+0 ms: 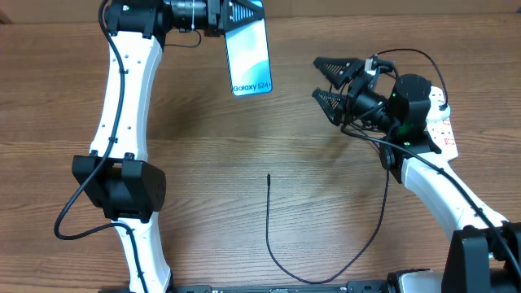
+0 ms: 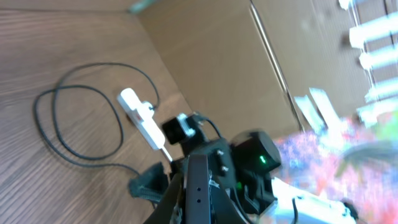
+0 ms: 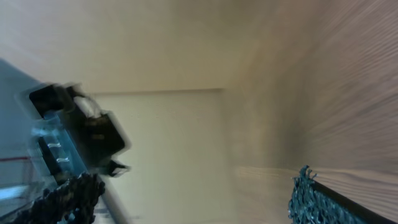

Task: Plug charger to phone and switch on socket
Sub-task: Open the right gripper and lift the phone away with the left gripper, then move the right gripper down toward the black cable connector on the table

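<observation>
Brown wood table [image 1: 203,146]: left gripper [image 1: 240,15] clamps slim blue-screen smartphone [image 1: 250,61] far side, prob. steadying it for plugging; right gripper [image 1: 326,80] gapes wide, free for thin black charger cable [image 1: 269,203].

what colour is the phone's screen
Light blue fading to white, on the slim rectangular black-edged phone; it shows best in the overhead view.

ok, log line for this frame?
left gripper: shut on phone | right gripper: open, empty | charger: on table, not in phone | socket: partly under right arm
</observation>
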You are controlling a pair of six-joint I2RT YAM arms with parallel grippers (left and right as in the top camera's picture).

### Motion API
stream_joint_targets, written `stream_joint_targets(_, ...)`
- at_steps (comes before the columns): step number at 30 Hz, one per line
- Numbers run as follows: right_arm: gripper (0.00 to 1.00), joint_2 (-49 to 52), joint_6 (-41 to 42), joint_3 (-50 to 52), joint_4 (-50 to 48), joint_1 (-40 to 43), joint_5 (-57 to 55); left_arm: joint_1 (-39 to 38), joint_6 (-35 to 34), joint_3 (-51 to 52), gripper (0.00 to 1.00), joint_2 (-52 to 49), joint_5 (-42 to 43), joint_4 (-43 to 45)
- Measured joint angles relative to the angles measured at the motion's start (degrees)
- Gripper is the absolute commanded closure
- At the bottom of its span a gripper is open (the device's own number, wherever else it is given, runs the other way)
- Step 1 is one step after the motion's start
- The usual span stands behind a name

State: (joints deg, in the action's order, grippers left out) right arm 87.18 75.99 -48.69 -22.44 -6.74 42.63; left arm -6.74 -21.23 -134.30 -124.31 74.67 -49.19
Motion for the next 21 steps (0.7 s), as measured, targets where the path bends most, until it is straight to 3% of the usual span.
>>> stream_joint_targets(11, 0.0, 0.0, -18.34, 0.0, 14.34, 0.0, 0.63, -0.2, 25.07, 0.0, 0.96, 0.0, 3.43, -14.71)
stream_joint_targets(21, 0.0, 0.0, -25.83, 0.0, 21.33, 0.0, 0.63, -0.2, 40.65, 0.0, 0.96, 0.0, 3.54, -23.58)
